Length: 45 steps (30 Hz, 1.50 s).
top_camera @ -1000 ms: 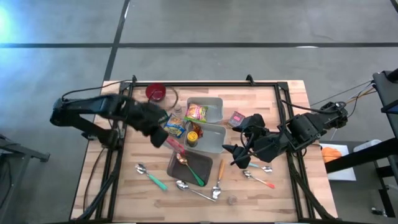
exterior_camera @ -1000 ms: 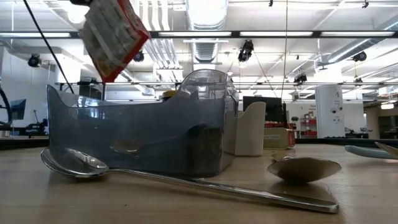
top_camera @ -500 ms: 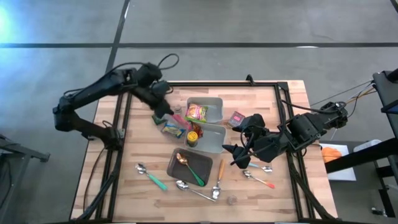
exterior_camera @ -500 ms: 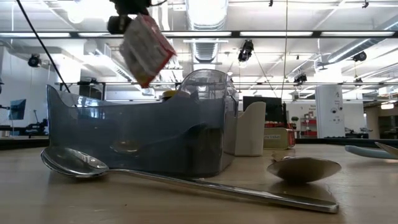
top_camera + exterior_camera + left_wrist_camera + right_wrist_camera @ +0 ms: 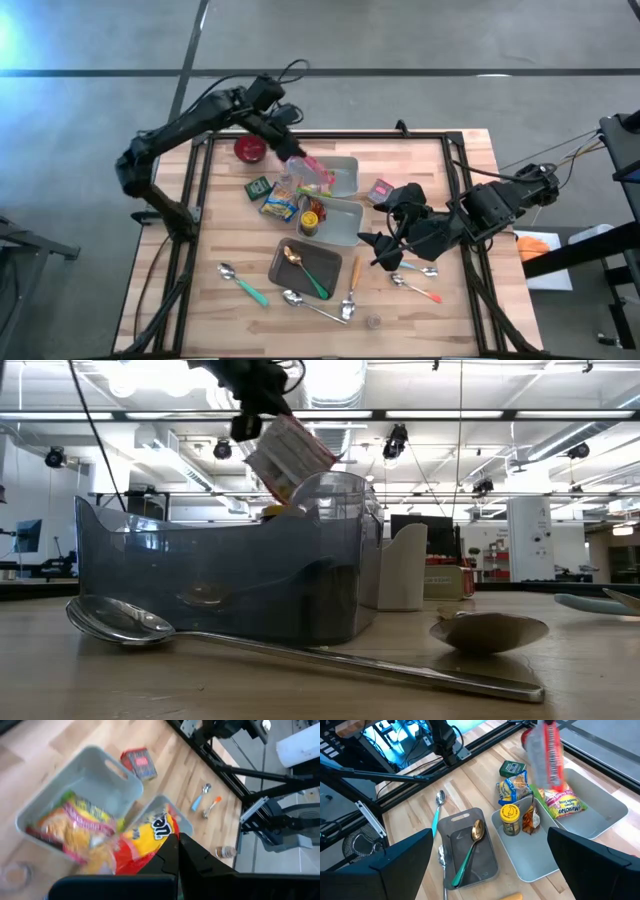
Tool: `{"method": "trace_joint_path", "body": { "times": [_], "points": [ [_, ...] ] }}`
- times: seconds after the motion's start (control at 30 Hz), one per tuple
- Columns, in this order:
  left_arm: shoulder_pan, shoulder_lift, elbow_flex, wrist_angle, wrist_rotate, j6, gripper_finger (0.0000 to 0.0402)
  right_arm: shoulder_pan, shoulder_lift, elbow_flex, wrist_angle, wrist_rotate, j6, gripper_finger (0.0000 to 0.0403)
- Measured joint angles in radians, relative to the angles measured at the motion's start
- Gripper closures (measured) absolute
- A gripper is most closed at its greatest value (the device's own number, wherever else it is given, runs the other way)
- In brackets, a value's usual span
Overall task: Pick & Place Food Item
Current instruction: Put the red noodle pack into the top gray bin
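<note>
My left gripper is shut on a red and white snack packet, held in the air over the far grey bin. A pink and yellow noodle packet lies in that bin. The low view shows the held packet tilted below the gripper. My right gripper stands open above the table to the right of the near grey bin, with nothing between its fingers. My left gripper pinches the packet's upper edge between its two fingers, coming slanting down from the table's far left. The packet hangs tilted below the fingers, clear of the bin and the table.
The near bin holds a yellow-lidded jar and a small packet. A green packet and a blue-yellow packet lie left of the bins, near a red bowl. A dark tray holds a spoon; more spoons lie around it.
My left gripper has swung from the left of the bins toward the table's far edge and then right, turning as it went. It carries the packet, which now hangs over the far bin. It has stayed shut.
</note>
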Motion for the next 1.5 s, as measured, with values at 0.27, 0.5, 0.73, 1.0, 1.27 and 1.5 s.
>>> {"method": "trace_joint_path", "body": {
  "times": [0.27,0.5,0.73,1.0,1.27,1.5],
  "points": [
    [0.026,0.182,0.216,-0.028,0.000,0.067,0.0401,0.000,0.000,0.000,0.000,0.000,0.000,0.0014],
    [0.029,0.275,0.267,-0.012,0.001,0.111,0.0401,0.000,0.000,0.000,0.000,0.000,0.000,0.0014],
    [0.032,0.332,0.264,0.029,0.011,0.166,0.0401,0.000,0.000,0.000,0.000,0.000,0.000,0.0014],
    [0.033,0.380,0.260,0.054,0.010,0.213,0.0401,0.000,0.000,0.000,0.000,0.000,0.000,0.0014],
    [0.033,0.431,0.260,0.048,0.006,0.248,0.0401,0.000,0.000,0.000,0.000,0.000,0.000,0.0014],
    [0.031,0.470,0.258,-0.001,-0.004,0.278,0.0401,0.000,0.000,0.000,0.000,0.000,0.000,0.0014]
  ]
}}
